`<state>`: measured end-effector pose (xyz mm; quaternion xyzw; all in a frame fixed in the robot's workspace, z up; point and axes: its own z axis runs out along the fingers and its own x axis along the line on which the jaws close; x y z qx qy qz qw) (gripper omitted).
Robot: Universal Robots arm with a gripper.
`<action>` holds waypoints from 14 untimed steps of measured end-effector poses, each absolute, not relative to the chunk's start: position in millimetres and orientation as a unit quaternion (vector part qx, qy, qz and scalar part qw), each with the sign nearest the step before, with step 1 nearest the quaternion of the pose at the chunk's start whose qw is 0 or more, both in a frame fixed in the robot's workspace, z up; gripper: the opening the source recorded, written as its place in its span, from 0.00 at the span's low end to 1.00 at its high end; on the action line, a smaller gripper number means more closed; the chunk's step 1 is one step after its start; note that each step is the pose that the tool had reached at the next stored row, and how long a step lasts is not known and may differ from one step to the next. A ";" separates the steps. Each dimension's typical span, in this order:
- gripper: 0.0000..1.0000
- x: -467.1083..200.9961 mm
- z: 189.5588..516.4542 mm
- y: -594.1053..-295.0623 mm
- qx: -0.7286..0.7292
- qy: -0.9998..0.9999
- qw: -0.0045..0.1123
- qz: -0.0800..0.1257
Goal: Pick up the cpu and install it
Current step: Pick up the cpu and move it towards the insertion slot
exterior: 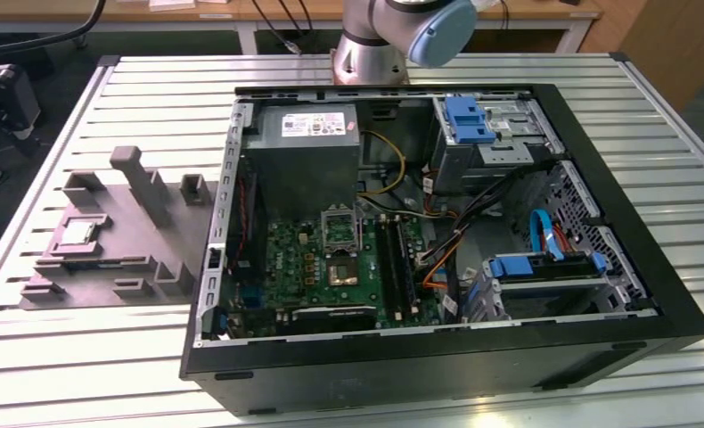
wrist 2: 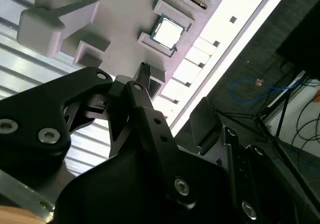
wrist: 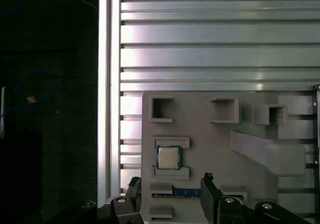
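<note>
Black claw (wrist: pixel 170 180) released, fingers apart, empty. Small silvery square cpu (wrist: pixel 168 157) sits in grey moulded fixture plate (exterior: pixel 105 267), at the exterior view's left of open black computer case (exterior: pixel 447 367).

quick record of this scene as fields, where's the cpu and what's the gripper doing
cpu: lying in a recess of the grey plate, not picked up
gripper: above the plate, near the cpu, holding nothing
fingers: apart
case: open, on the slatted table, to the exterior view's right of the plate
</note>
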<state>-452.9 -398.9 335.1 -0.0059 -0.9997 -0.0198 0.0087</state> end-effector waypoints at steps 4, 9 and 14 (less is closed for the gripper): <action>0.59 -452.9 334.7 -398.9 0.003 -1.000 0.009 -0.020; 0.59 -452.9 334.6 -398.9 0.003 -1.000 0.009 -0.020; 0.59 -452.9 333.3 -398.8 0.003 -0.999 0.009 -0.033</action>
